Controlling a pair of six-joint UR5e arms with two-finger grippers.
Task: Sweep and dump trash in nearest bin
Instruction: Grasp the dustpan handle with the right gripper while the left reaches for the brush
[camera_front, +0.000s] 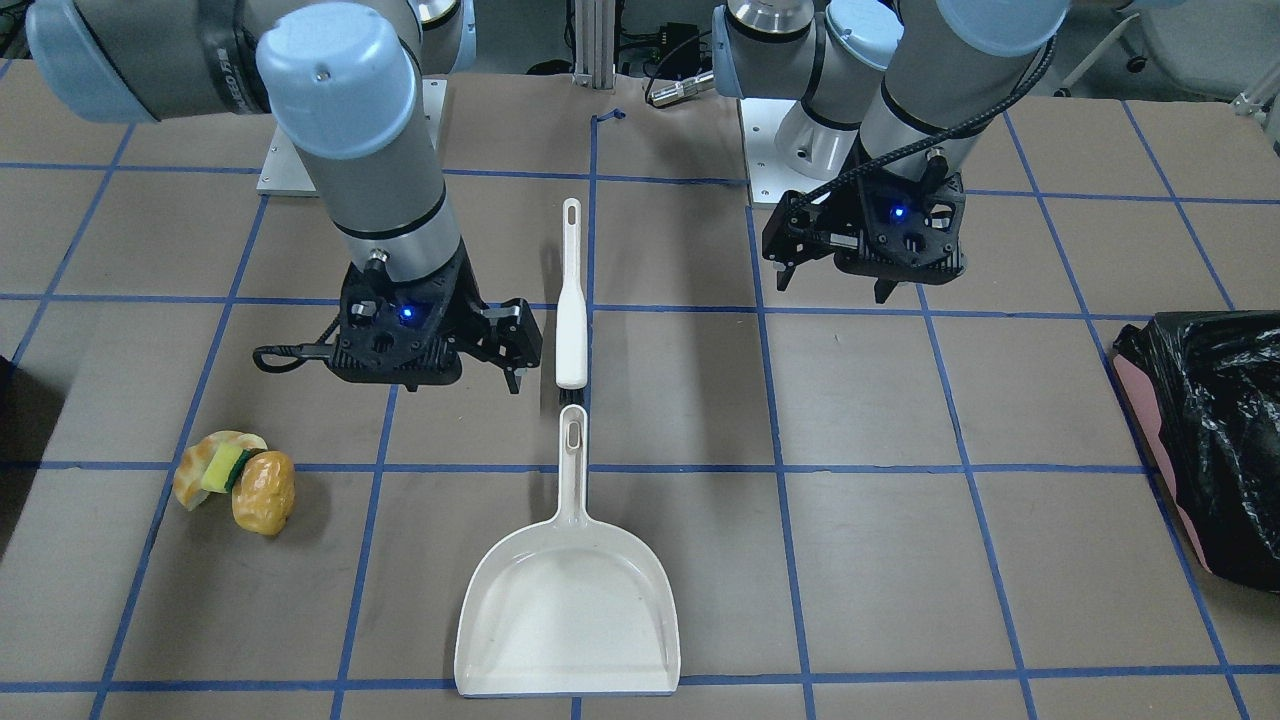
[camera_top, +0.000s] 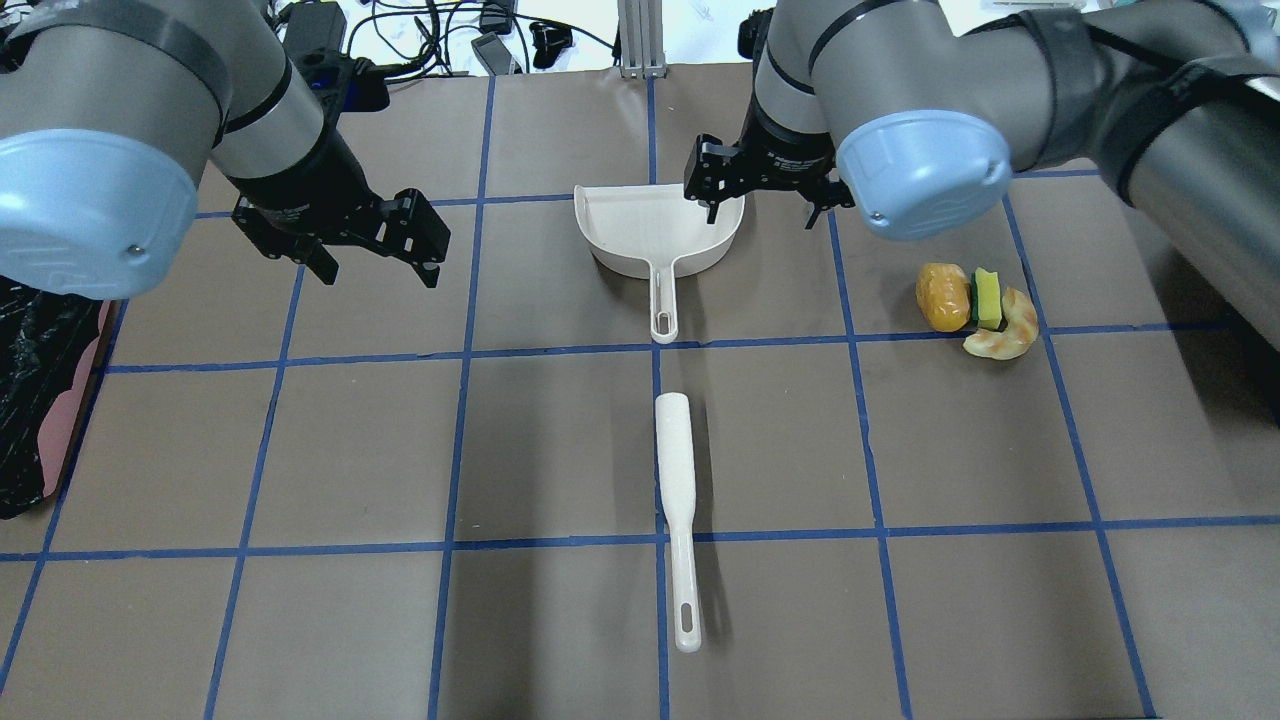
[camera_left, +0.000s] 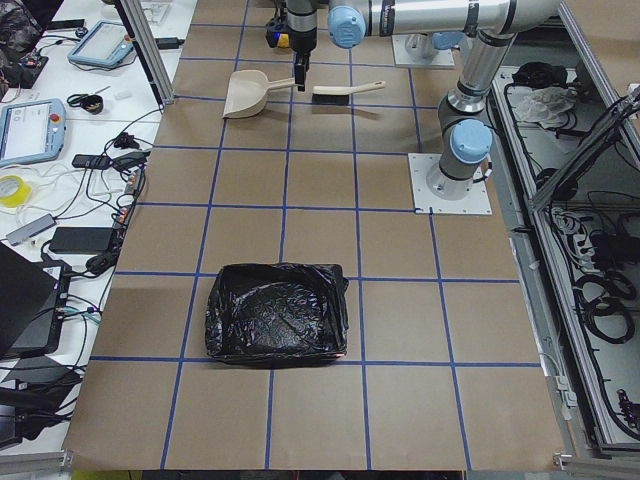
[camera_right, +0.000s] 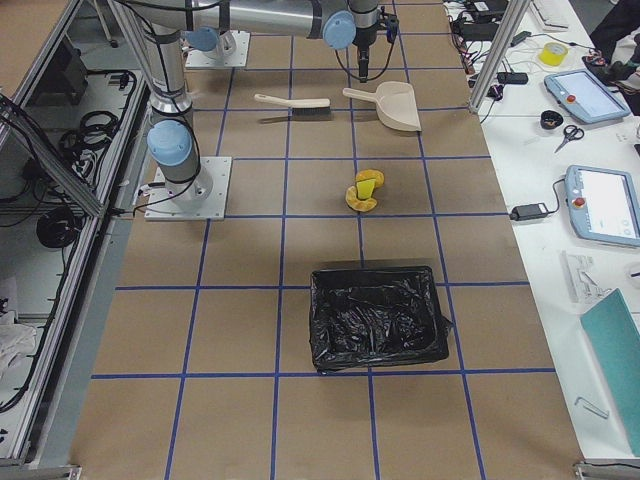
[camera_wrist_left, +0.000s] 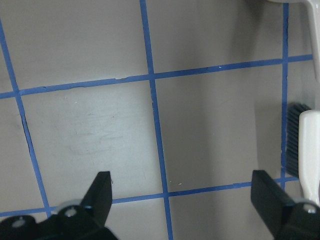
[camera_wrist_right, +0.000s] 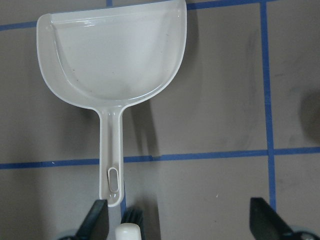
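Note:
The trash (camera_front: 236, 482) is a tan croissant, a yellow-green sponge and a golden bread roll, bunched together on the table; it also shows as the trash (camera_top: 975, 305) in the overhead view. A white dustpan (camera_front: 568, 600) and a white brush (camera_front: 572, 320) lie in line at the table's middle. My right gripper (camera_front: 465, 375) hovers open beside the brush head; in its wrist view the dustpan (camera_wrist_right: 112, 55) lies ahead. My left gripper (camera_front: 832, 288) hangs open over bare table, with the brush (camera_wrist_left: 309, 150) at its right edge.
One bin (camera_top: 40, 400) lined with a black bag stands at the table's end on my left. Another black-lined bin (camera_right: 378, 318) stands at the end on my right, a short way past the trash (camera_right: 365, 190). Blue tape lines grid the brown table.

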